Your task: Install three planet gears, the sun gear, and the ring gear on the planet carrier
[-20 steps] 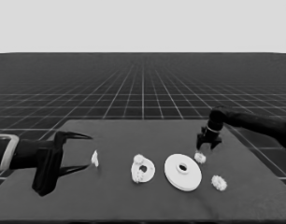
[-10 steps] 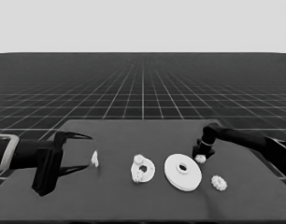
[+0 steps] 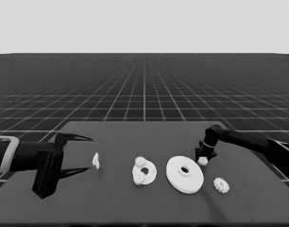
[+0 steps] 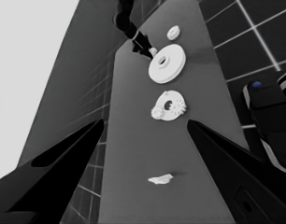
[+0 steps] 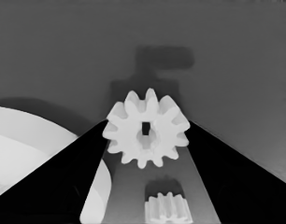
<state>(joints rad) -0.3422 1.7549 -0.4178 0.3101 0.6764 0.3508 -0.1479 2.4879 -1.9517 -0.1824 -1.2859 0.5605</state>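
Dark table (image 3: 121,198): the right wrist view shows the right pincer (image 5: 145,140) pinching a gear (image 5: 146,133).

No legible text, labels, brands, numbers or signs appear in any view. The white parts, the dark table and both arms carry no markings that can be read.
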